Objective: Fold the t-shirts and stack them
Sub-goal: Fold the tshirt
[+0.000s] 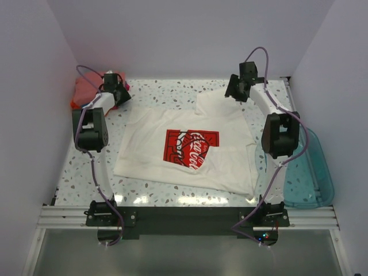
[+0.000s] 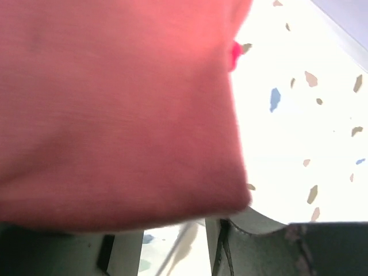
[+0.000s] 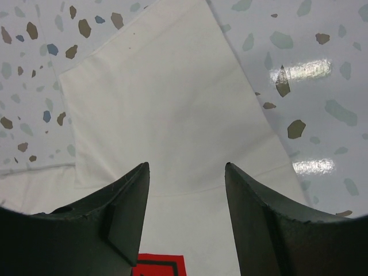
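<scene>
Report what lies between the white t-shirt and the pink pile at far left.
In the top view, the left end effector hangs at the edge of the pink pile; from there to the white t-shirt, only bare speckled table.

**White shirt part-folded, pink shirt in the corner**

A white cloth t-shirt (image 1: 146, 146) lies spread flat across the middle of the bench (image 1: 167, 92), with one rectangular part reaching toward the far edge. White cloth folded in from the right arm's side covers part of its red rectangular chest print (image 1: 181, 146) and white script. A folded salmon-pink cloth t-shirt (image 1: 86, 89) sits in the far left corner.
</scene>
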You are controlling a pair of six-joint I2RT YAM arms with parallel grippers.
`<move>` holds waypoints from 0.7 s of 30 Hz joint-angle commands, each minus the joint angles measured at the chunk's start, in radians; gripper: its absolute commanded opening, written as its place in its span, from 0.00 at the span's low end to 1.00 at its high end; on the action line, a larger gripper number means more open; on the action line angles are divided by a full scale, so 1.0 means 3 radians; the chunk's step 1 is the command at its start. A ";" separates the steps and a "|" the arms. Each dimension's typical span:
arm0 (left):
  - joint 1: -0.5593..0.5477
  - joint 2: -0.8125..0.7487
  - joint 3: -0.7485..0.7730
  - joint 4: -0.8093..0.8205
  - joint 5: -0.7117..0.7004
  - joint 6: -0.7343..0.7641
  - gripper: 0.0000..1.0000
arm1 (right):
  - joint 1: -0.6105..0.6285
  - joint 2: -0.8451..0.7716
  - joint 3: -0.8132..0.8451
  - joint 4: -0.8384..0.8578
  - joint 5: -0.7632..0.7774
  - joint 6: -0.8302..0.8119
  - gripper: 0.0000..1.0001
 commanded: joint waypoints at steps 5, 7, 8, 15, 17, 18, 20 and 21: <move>-0.0189 -0.0118 0.0003 0.0248 0.0149 0.0338 0.47 | -0.0113 0.0150 0.0282 0.0028 0.0065 -0.0111 0.59; -0.0280 -0.0133 -0.0012 0.0212 -0.0045 0.0384 0.47 | -0.0144 0.0180 0.0292 0.0038 0.0055 -0.0121 0.59; -0.0301 -0.0128 -0.0017 0.0161 -0.0087 0.0395 0.47 | -0.0154 0.0196 0.0317 0.0033 0.0045 -0.0121 0.59; -0.0475 -0.0133 0.0039 -0.0069 -0.0547 0.0584 0.47 | -0.0216 0.0471 0.0603 -0.0074 0.0054 -0.0157 0.59; -0.0506 -0.0143 0.0064 -0.0146 -0.0680 0.0630 0.47 | -0.0236 0.0553 0.0736 -0.0125 0.0055 -0.0157 0.59; -0.0511 -0.0158 0.0059 -0.0152 -0.0716 0.0645 0.47 | -0.0241 0.0630 0.0767 -0.0136 0.0029 -0.0157 0.59; -0.0511 -0.0214 0.0024 -0.0131 -0.0762 0.0676 0.47 | -0.0251 0.0676 0.0808 -0.0136 0.0014 -0.0152 0.59; -0.0506 -0.0225 0.0024 -0.0136 -0.0782 0.0681 0.49 | -0.0251 0.0702 0.0814 -0.0136 0.0009 -0.0152 0.59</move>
